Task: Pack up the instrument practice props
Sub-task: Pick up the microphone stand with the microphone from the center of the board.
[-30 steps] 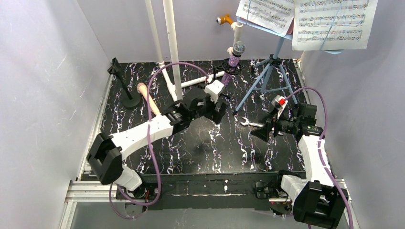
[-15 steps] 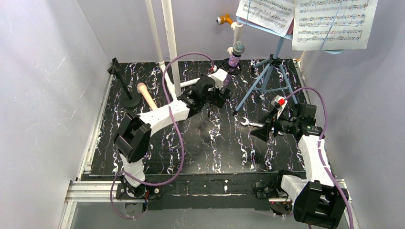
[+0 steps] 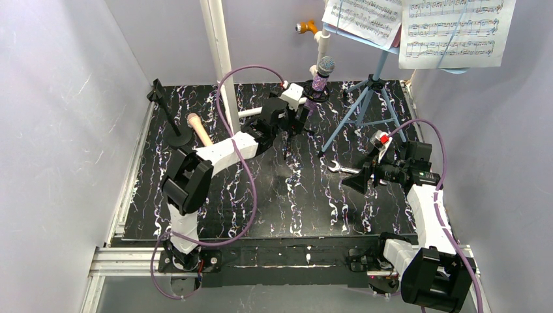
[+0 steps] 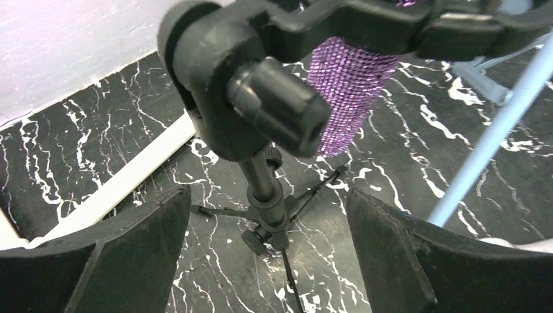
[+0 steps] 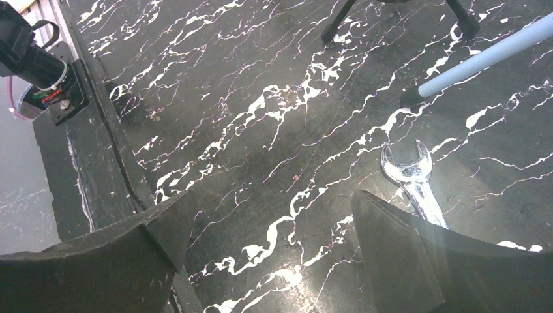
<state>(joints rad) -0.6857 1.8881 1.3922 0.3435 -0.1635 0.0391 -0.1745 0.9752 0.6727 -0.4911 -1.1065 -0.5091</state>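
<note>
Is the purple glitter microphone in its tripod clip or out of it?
In. The purple glitter microphone stands head up, and the left wrist view shows the clip of the black mic tripod wrapped around its glittery body.

wrench (image 5: 413, 180): silver, flat on black marbled tabletop (image 5: 261, 124)
blue stand leg (image 5: 486, 57): foot resting just beyond wrench
right gripper (image 5: 269, 212): spread wide, empty

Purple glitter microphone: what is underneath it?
A black clip grips the microphone atop a small black tripod standing on the marbled table. The clip covers part of its handle.
</note>
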